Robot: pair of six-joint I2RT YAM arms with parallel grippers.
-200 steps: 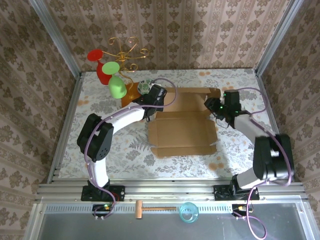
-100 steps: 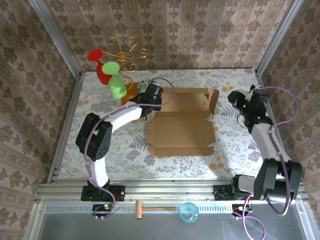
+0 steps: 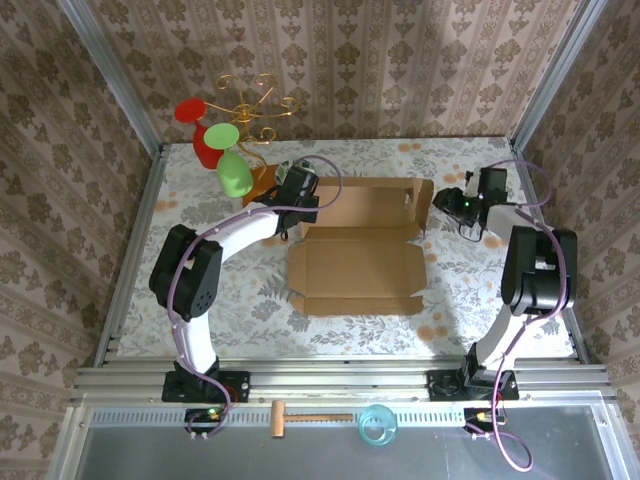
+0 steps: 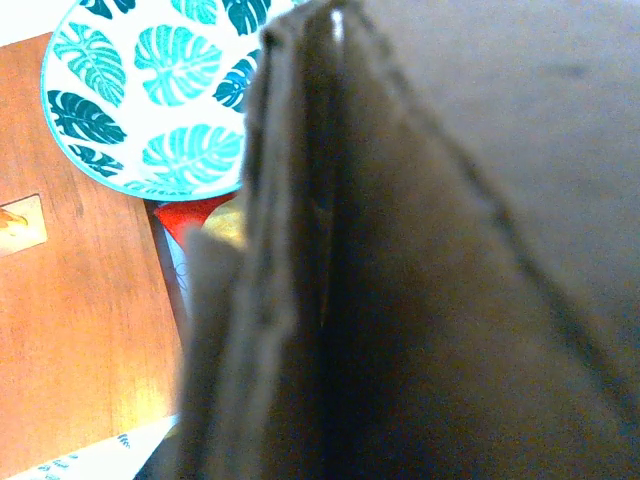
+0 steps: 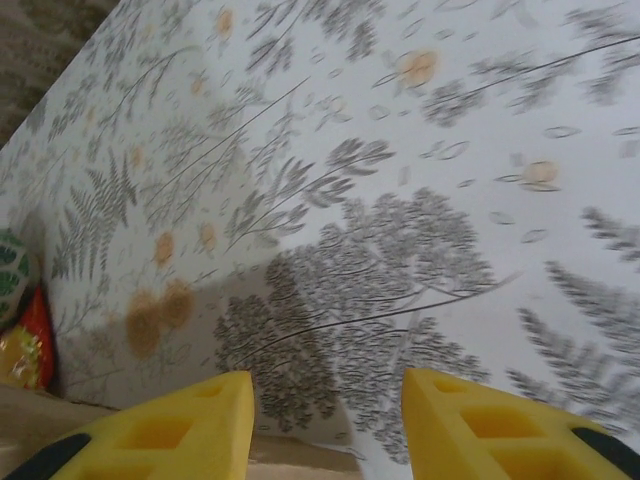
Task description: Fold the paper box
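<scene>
The paper box [image 3: 355, 265] lies in the middle of the table as a brown cardboard sheet, its base flat and its back panel [image 3: 370, 198] tilted up. My left gripper [image 3: 298, 192] is at the box's back left corner, shut on the cardboard there. In the left wrist view the box's edge [image 4: 300, 250] runs close and blurred straight towards the camera. My right gripper [image 3: 447, 205] hovers just beyond the box's back right flap [image 3: 428, 203]. It is open [image 5: 325, 400]: between the yellow fingers [image 5: 180, 425] I see only tablecloth, with a strip of cardboard [image 5: 300, 465] at the bottom edge.
A gold wire stand [image 3: 250, 105] with red and green cups [image 3: 232, 172] stands at the back left on an orange wooden base [image 4: 80, 300]. A leaf-patterned dish [image 4: 150, 90] sits by the left gripper. A hammer [image 3: 300, 416] and a teal ring [image 3: 377, 425] lie on the front ledge.
My right arm swung out to the right, then came back in towards the box's back right flap, its jaws narrowing slightly. The box and left gripper shifted a little to the left.
</scene>
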